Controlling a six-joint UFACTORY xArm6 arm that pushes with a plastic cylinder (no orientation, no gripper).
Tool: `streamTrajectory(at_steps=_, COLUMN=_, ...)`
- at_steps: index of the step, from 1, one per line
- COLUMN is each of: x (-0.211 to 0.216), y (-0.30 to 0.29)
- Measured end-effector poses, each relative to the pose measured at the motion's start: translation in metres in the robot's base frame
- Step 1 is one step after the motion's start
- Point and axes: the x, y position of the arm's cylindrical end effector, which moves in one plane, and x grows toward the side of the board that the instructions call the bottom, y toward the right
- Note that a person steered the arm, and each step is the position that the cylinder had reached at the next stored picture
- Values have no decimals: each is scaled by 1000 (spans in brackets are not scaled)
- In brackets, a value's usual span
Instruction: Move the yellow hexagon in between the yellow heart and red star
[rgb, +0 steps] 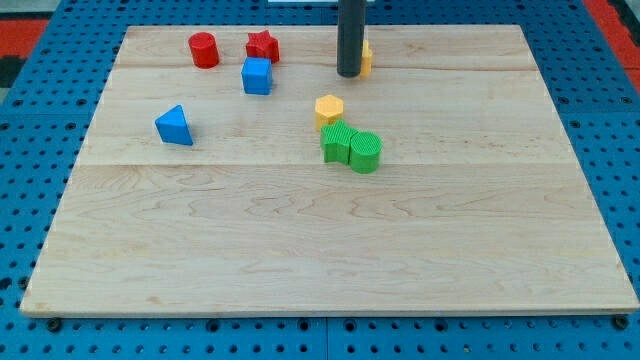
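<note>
The yellow hexagon (329, 108) lies near the board's middle top, touching the green blocks below it. The red star (262, 45) sits at the top, left of centre. The yellow heart (366, 57) is at the top centre, mostly hidden behind my rod. My tip (348, 74) rests on the board right against the heart's left side, above and slightly right of the hexagon.
A red cylinder (204, 49) stands left of the star. A blue cube (257, 76) sits just below the star. A blue triangle (174, 125) lies at the left. A green star (337, 143) and a green cylinder (366, 152) touch below the hexagon.
</note>
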Motion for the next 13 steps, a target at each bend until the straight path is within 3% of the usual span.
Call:
streamTrajectory(at_steps=1, x=13, y=11)
streamTrajectory(at_steps=2, x=74, y=18)
streamTrajectory(at_steps=3, x=102, y=45)
streamTrajectory(at_steps=4, x=147, y=15)
streamTrajectory(at_steps=5, x=160, y=-37)
streamTrajectory(at_steps=6, x=131, y=-19)
streamTrajectory(at_steps=7, x=58, y=-20)
streamTrajectory(at_steps=8, x=14, y=-20)
streamTrajectory(at_steps=10, x=43, y=-39)
streamTrajectory(at_steps=12, x=-6, y=-42)
streamTrajectory(at_steps=13, x=31, y=-35)
